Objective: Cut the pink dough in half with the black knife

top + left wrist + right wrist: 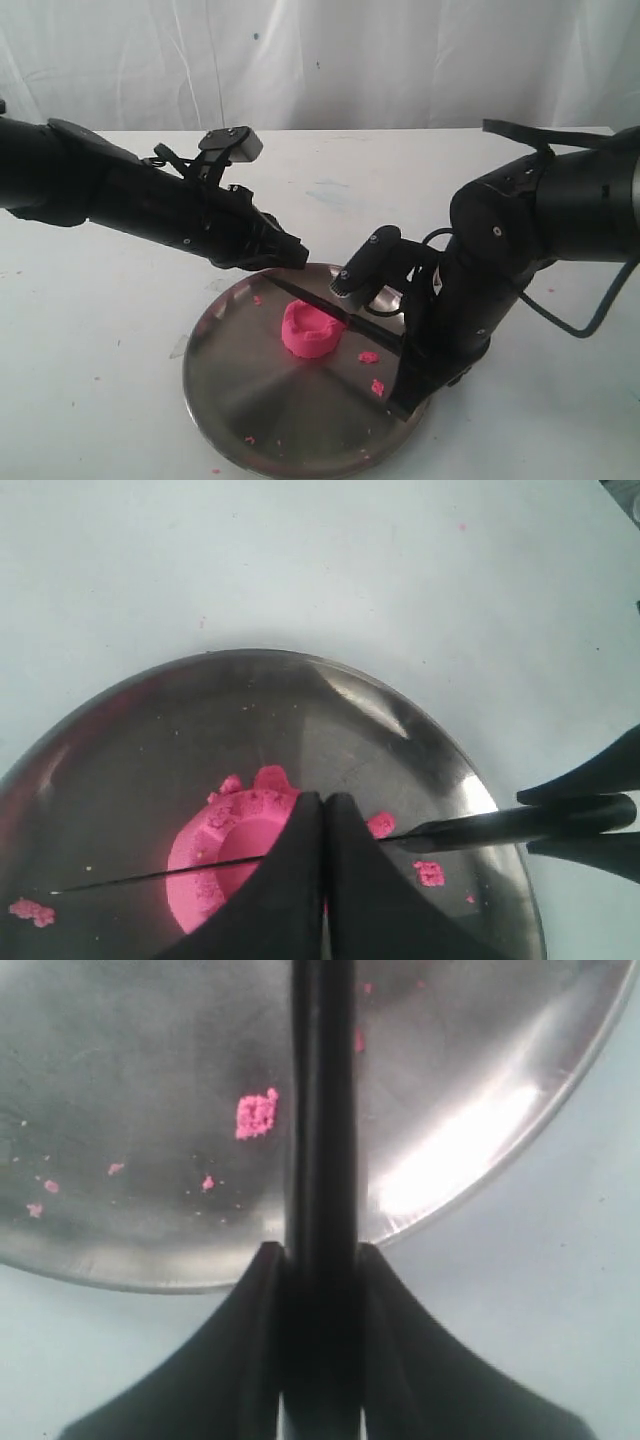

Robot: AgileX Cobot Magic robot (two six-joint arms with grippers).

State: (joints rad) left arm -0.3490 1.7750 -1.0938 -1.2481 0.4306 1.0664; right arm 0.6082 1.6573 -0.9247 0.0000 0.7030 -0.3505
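The pink dough (pixel 308 331) (pixel 235 845) is one round lump with a dented top, in the middle of the round steel plate (pixel 270 400) (pixel 150 730). The black knife (pixel 345 316) (pixel 520 821) (pixel 322 1110) lies level across the dough's top, its thin blade pointing towards the left arm. My right gripper (pixel 405 348) (pixel 322 1255) is shut on the knife's handle at the plate's right rim. My left gripper (pixel 290 256) (pixel 322 805) hangs just above the dough and blade, shut with nothing in it. Whether the blade has sunk into the dough is unclear.
Small pink crumbs (pixel 372 372) (pixel 257 1113) are scattered on the plate and the white table (pixel 90 330). A white curtain (pixel 400 60) closes off the back. The right arm's bulk (pixel 520 250) stands beside the plate's right edge.
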